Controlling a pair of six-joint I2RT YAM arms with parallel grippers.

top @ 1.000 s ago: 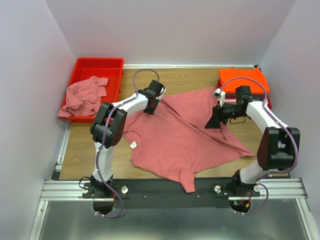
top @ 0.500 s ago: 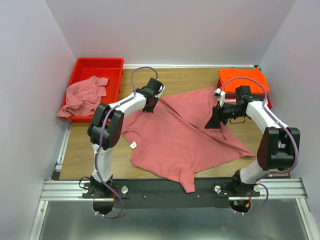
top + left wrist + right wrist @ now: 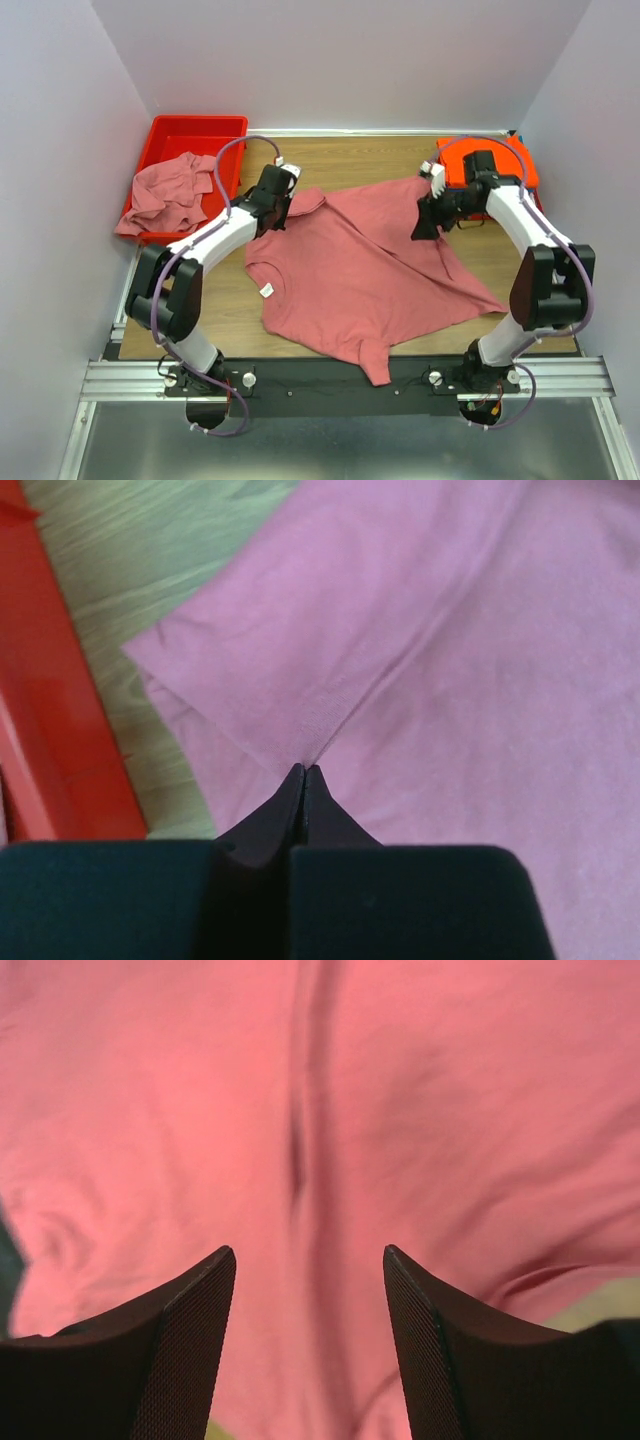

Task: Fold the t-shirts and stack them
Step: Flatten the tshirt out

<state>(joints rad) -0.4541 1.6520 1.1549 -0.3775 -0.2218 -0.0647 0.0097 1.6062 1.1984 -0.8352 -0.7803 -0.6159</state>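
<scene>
Rose-pink t-shirt [image 3: 370,270] is lying spread between both claws. We are noting the left claw [image 3: 303,771], pinched tight on its sleeve, has dragged outward; right claw [image 3: 307,1252] is hovering agape above cloth. Flattening is progressing, folding pending.

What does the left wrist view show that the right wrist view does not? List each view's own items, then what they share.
Only left wrist: the left gripper shut, pinching a fold of the shirt, with the red bin at the left edge. Only right wrist: the right gripper, open, with cloth showing between its fingers. Both: the pink shirt fills most of each view.
</scene>
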